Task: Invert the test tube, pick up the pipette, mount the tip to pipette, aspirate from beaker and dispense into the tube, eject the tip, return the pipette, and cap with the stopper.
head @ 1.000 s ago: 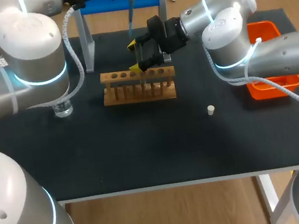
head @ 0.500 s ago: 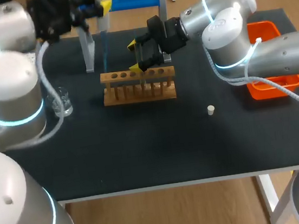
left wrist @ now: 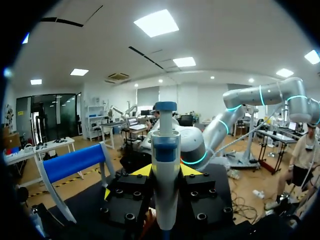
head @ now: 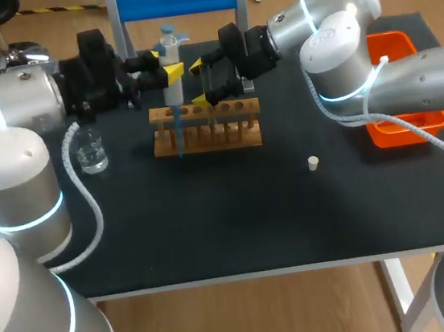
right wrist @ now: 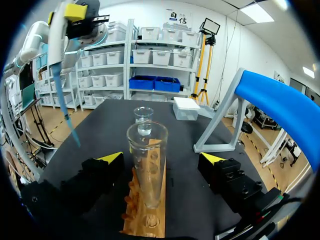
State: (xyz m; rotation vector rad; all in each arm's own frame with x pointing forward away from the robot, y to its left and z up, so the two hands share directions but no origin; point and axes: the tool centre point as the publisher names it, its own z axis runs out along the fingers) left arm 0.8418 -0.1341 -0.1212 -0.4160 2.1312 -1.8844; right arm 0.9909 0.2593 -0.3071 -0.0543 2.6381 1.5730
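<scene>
Left hand (head: 166, 63) is gripping the pipette (head: 173, 91) upright, blue tip (head: 178, 135) hanging below it at the wooden rack (head: 227, 137). Right hand (head: 199, 83) is standing wide, the test tube (right wrist: 147, 165) between its fingers, untouched. Beaker (head: 91, 154) is sitting near the left hand, away from the right. Likely mid aspirate-and-dispense; tip's load not discernible. Next: centring the tip over the tube mouth. No legible writing.

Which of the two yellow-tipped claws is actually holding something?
The left gripper: it is shut on the pipette. The right gripper stands open around the glass tube without touching it.
</scene>
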